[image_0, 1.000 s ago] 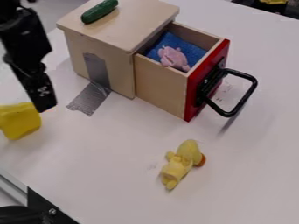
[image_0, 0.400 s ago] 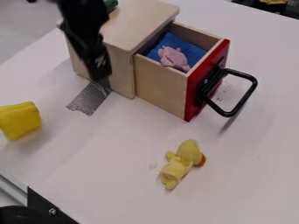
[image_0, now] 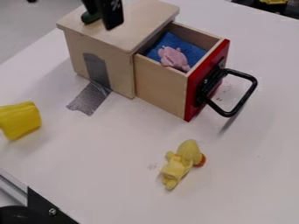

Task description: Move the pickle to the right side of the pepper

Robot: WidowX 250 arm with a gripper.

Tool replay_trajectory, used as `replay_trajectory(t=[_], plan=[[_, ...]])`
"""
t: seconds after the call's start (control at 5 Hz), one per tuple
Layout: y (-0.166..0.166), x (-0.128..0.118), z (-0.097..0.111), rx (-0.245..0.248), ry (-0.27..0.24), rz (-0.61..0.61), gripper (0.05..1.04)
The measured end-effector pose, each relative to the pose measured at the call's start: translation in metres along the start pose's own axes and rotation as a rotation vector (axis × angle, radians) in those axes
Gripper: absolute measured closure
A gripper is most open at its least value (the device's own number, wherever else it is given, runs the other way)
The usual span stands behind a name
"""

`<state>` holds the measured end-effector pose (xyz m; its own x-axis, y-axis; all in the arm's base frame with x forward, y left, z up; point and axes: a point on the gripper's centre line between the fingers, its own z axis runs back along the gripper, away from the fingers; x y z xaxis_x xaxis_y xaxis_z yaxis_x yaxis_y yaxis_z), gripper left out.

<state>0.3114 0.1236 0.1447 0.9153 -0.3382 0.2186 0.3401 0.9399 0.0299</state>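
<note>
The black gripper (image_0: 109, 15) hangs at the top edge, over the top of the wooden box. The green pickle (image_0: 88, 18) lies on the box top, partly hidden behind the gripper, with its lower left end in sight. Whether the two touch I cannot tell. At the left edge of the table sits a lumpy yellow object (image_0: 21, 120) that may be the pepper; it is well apart from the gripper.
The wooden box (image_0: 140, 26) has its red-fronted drawer (image_0: 207, 81) pulled out, with a black handle and a pink toy (image_0: 174, 58) on blue cloth inside. A yellow duck toy (image_0: 182, 163) lies on the table (image_0: 116, 166) in front.
The gripper has gone from above the yellow object at the left, rightward past the box front and up to the pickle. The pickle, box and toys look unmoved.
</note>
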Motion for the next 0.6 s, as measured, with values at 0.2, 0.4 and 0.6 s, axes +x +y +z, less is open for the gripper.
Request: replay_trajectory(t=[0.2,0.4,0.6], plan=[[0.021,0.017,-0.015,-0.015,0.031,0.043,0.083],[0.041,0.026,-0.025,0.004,0.072,0.063,0.083],[0.05,0.028,-0.035,0.0,0.103,0.086,0.083]])
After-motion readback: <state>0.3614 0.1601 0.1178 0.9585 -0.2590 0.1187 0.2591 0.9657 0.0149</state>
